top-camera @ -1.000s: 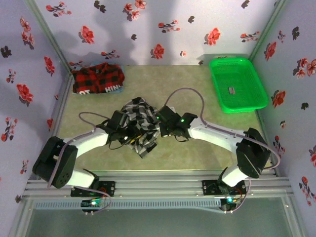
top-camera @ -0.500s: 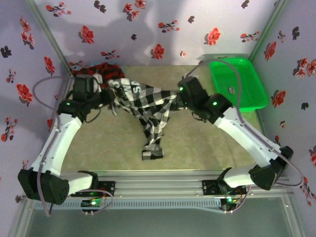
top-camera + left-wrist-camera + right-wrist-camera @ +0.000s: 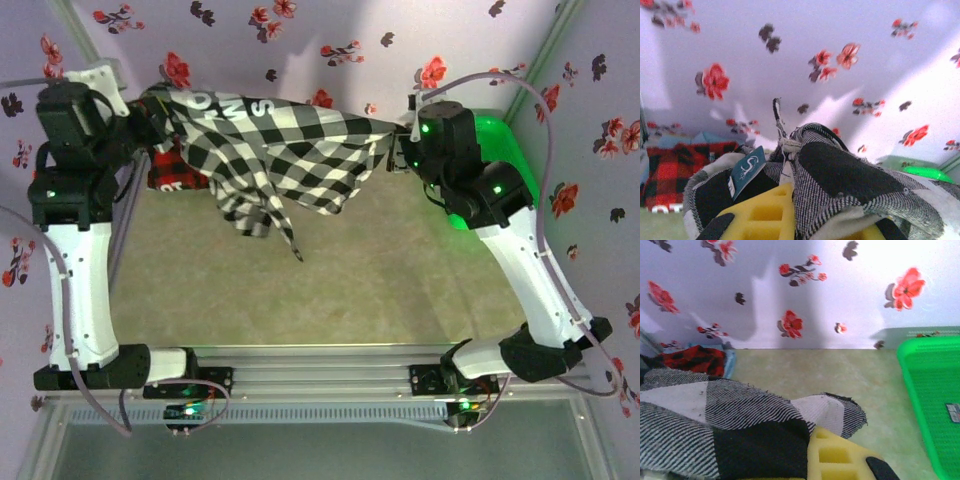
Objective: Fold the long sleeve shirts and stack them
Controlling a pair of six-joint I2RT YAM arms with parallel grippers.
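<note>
Between the closed pads (image 3: 765,216) of the left gripper (image 3: 150,106) and the right gripper (image 3: 397,136), the checked shirt (image 3: 285,150) hangs stretched aloft, the red plaid shirt (image 3: 170,181) lying below the left one, so the 2 grips should descend level and taut.

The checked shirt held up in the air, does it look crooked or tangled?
Somewhat. The black-and-white checked shirt is stretched between the left gripper and right gripper, but it sags unevenly: a twisted tail of cloth dangles left of centre. The red plaid shirt lies on the table beneath it. Nothing looks spilled.
</note>
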